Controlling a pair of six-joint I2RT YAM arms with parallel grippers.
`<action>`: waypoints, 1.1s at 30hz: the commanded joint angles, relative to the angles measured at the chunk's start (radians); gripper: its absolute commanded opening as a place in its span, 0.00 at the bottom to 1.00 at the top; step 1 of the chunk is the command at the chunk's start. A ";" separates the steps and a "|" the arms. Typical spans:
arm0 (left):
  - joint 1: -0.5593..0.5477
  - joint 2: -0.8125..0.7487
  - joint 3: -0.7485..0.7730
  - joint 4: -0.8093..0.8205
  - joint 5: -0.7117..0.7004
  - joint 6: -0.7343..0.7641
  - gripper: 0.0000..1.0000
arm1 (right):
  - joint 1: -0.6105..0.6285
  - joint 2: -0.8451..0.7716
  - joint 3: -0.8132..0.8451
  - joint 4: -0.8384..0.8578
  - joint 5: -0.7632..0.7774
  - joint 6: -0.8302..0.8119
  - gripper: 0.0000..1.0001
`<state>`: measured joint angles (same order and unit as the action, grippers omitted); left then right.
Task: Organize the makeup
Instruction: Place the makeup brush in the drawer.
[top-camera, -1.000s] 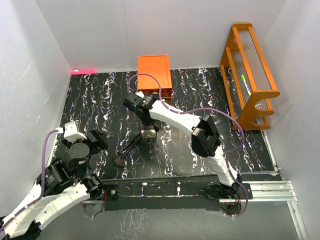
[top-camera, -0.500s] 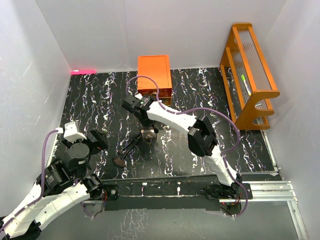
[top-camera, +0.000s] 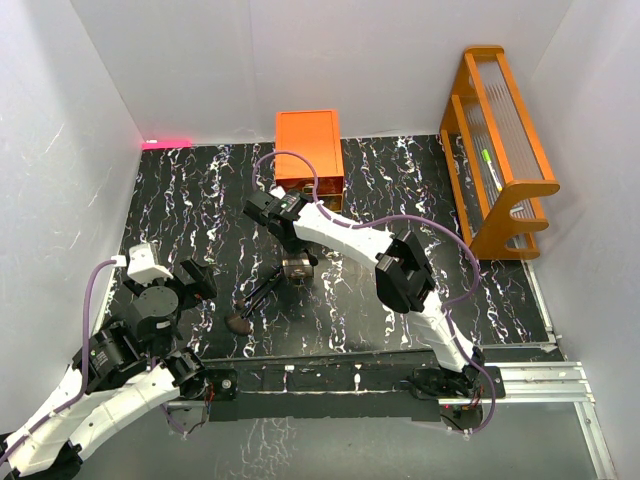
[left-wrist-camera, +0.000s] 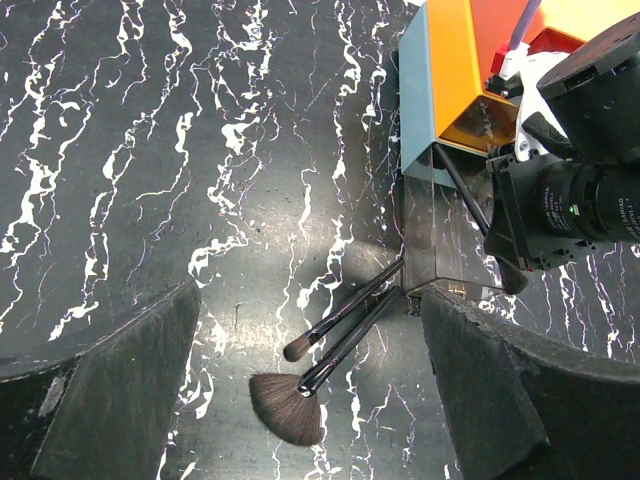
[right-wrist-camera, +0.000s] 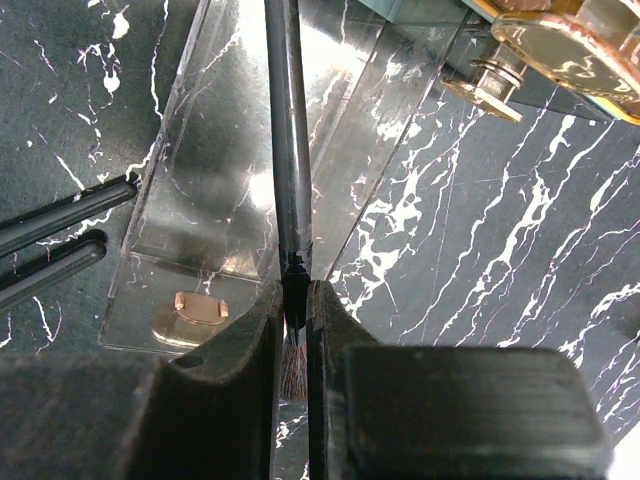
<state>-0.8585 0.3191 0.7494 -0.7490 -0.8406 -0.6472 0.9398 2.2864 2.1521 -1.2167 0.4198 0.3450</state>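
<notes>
- Back-left corner of the table (top-camera: 200, 200): a pink strip (top-camera: 167, 143) lies against the wall; what it is cannot be told.
- Front-left: the left gripper (left-wrist-camera: 310, 295) hangs above the marbled top, jaws spread wide, holding nothing.
- Front centre, right of that gripper: two black brushes lie on the table side by side. The fan brush (left-wrist-camera: 285, 408) is nearer the front edge and the round brush (left-wrist-camera: 297, 348) is just behind it. Their handles run together toward the back right, and the ends reach the near wall of the drawer.
- Centre: a clear drawer (right-wrist-camera: 215, 215) with a gold knob (right-wrist-camera: 195, 308) sits on the table, pulled out in front of the chest.
- Above the drawer: the right gripper (right-wrist-camera: 293, 290) is clamped tight on a third brush (right-wrist-camera: 283, 130). It grips near the head, with brown bristles showing between the fingers. The black handle slants away over the drawer's clear floor; whether its tip touches the drawer cannot be told.
- Back edge, centre: the orange chest (top-camera: 308, 145) stands against the wall.
- Back-right corner: an orange rack (top-camera: 500, 150) with clear shelves stands along the right edge, well apart from both arms.
</notes>
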 joint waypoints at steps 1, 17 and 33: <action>0.005 -0.009 0.012 -0.003 -0.003 0.010 0.91 | -0.001 -0.025 0.023 0.002 0.036 0.018 0.08; 0.005 -0.012 0.013 -0.003 -0.003 0.009 0.91 | -0.003 -0.013 0.039 0.001 0.054 0.029 0.08; 0.005 -0.010 0.013 -0.004 -0.002 0.008 0.91 | -0.003 -0.015 0.072 0.049 0.026 0.046 0.12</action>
<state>-0.8585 0.3168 0.7494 -0.7494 -0.8360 -0.6472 0.9398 2.2864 2.1738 -1.2217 0.4381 0.3698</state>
